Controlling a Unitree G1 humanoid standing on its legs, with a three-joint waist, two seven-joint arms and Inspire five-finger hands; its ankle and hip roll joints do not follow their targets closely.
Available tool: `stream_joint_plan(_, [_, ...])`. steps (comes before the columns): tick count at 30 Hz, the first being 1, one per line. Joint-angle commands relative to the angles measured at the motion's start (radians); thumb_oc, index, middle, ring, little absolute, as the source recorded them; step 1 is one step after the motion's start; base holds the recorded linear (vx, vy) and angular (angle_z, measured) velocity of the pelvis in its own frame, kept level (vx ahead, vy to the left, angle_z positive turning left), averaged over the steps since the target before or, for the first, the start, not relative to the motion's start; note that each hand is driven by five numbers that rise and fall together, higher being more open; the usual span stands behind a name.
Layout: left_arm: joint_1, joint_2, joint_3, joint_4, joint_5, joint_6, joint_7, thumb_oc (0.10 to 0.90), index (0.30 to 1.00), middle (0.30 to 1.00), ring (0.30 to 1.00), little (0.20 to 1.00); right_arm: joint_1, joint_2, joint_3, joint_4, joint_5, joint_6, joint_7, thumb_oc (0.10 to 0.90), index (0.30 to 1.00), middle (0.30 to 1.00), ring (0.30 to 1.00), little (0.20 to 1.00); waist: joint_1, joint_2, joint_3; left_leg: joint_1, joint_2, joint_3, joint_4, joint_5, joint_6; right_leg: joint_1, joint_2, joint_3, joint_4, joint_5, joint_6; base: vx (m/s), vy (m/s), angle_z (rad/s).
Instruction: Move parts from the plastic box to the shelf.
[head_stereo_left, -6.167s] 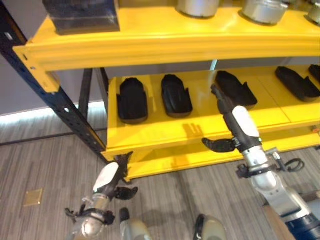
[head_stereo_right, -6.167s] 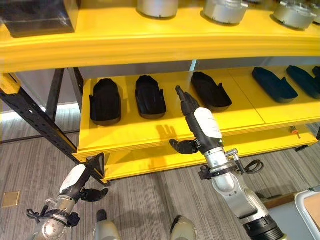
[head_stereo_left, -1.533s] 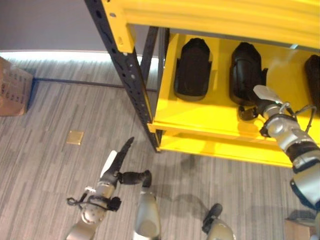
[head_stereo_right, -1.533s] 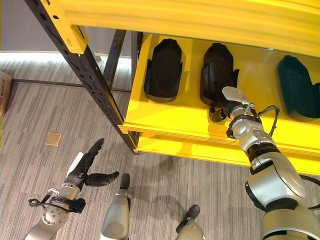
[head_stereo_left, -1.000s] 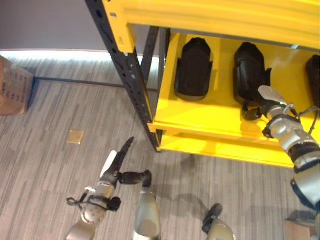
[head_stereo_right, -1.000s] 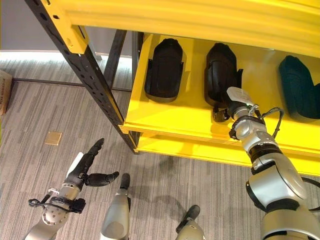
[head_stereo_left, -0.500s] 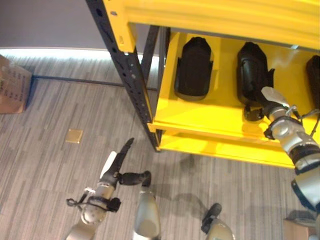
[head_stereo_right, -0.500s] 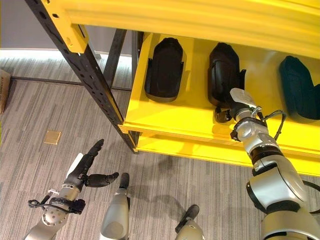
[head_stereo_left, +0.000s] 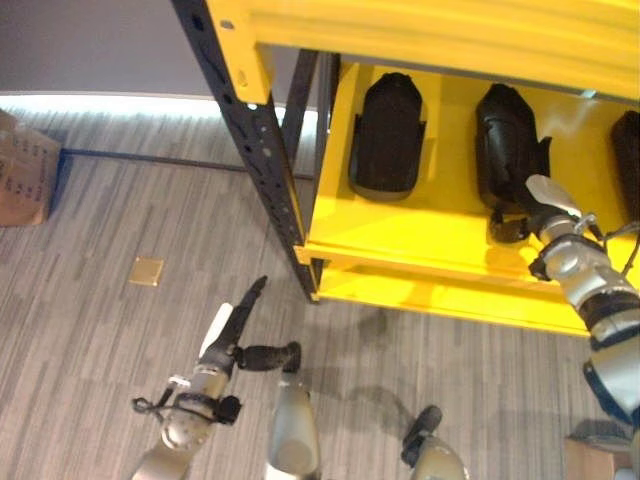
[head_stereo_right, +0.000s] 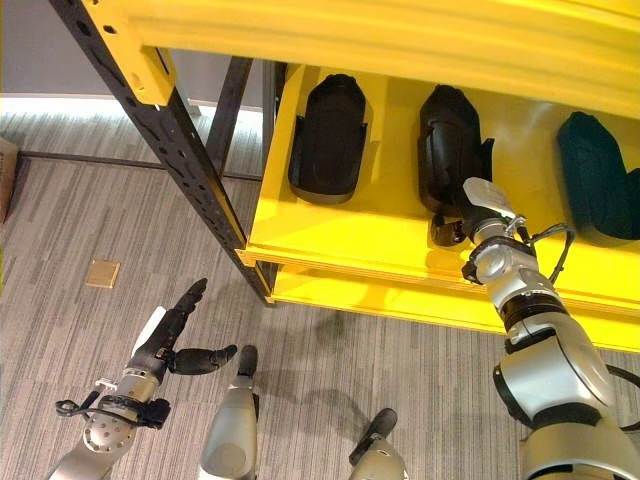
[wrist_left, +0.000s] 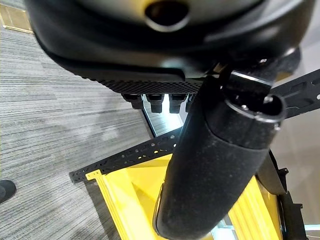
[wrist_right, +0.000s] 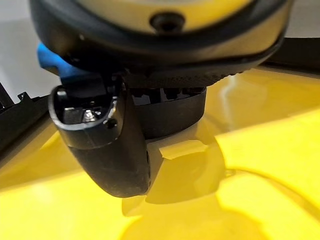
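Three black moulded parts lie in a row on the lower level of the yellow shelf (head_stereo_right: 340, 245): a first part (head_stereo_right: 328, 138) nearest the frame post, a second part (head_stereo_right: 451, 148) beside it, and a third part (head_stereo_right: 598, 178) at the view's right edge, each well apart from its neighbour. The right hand (head_stereo_right: 468, 215) reaches onto the shelf at the near end of the second part, its fingers against that part; whether they are curled round it cannot be told, and its own wrist view shows just the thumb over bare yellow board. The left hand (head_stereo_right: 172, 335) hangs low over the floor, fingers straight and thumb spread, holding nothing. One dark perforated post (head_stereo_right: 170, 140) carries the shelf's left corner under a yellow beam (head_stereo_right: 400, 35). Grey striped carpet (head_stereo_left: 110, 330) covers the floor, with one small brass plate (head_stereo_left: 146, 271) set in it and a cardboard box (head_stereo_left: 25, 170) at the far left. Open yellow board lies in front of the parts, up to the shelf's front lip.
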Motion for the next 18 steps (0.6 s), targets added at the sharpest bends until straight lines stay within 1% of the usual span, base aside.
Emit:
stream_joint_plan(1, [0.012,0.025,0.067,-0.096,-0.015,-0.082,0.017,0.900,1.000,1.000,1.000,1.000,0.013,-0.111,0.006,0.092,0.004,0.095,-0.035,0.900,1.000,1.000,1.000,1.000,-0.024,-0.019,-0.001,-0.040,0.017,0.007,-0.042,0.079,0.026,0.002,-0.013,0.058,0.078,-0.024,-0.002,0.00,0.000,0.00])
stream_joint_plan(18, [0.007,0.030,0.072,-0.085,-0.015,-0.074,0.014,0.900,1.000,1.000,1.000,1.000,0.025,-0.103,-0.005,0.047,0.042,0.088,-0.033,0.900,1.000,1.000,1.000,1.000,-0.028,-0.034,-0.009,-0.032,0.018,0.003,-0.041,0.076,0.026,0.013,-0.010,0.052,0.076,-0.023,-0.002,0.00,0.000,0.00])
